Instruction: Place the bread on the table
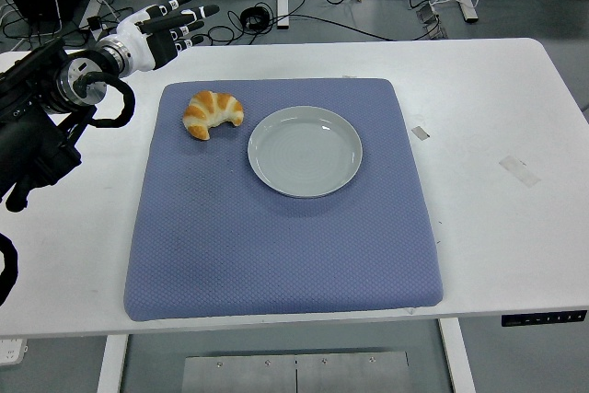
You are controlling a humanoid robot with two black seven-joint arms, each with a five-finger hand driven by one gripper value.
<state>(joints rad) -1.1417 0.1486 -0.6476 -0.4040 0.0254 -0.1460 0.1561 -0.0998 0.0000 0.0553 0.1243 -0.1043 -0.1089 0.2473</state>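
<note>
The bread point(213, 113) lies on the blue mat point(276, 246), far left, just beside the empty plate point(305, 150). The left hand point(161, 27) hovers beyond, fingers spread, holding nothing.

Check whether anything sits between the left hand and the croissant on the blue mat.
Nothing visible does. The left hand is open above the table's far left corner; only bare table and mat separate it from the croissant. The plate lies beyond.

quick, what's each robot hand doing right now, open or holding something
Left robot hand: open, fingers spread, holding nothing, raised over the white table's far left corner, apart from the golden-brown croissant on the blue mat.
Right robot hand: not in view.
</note>
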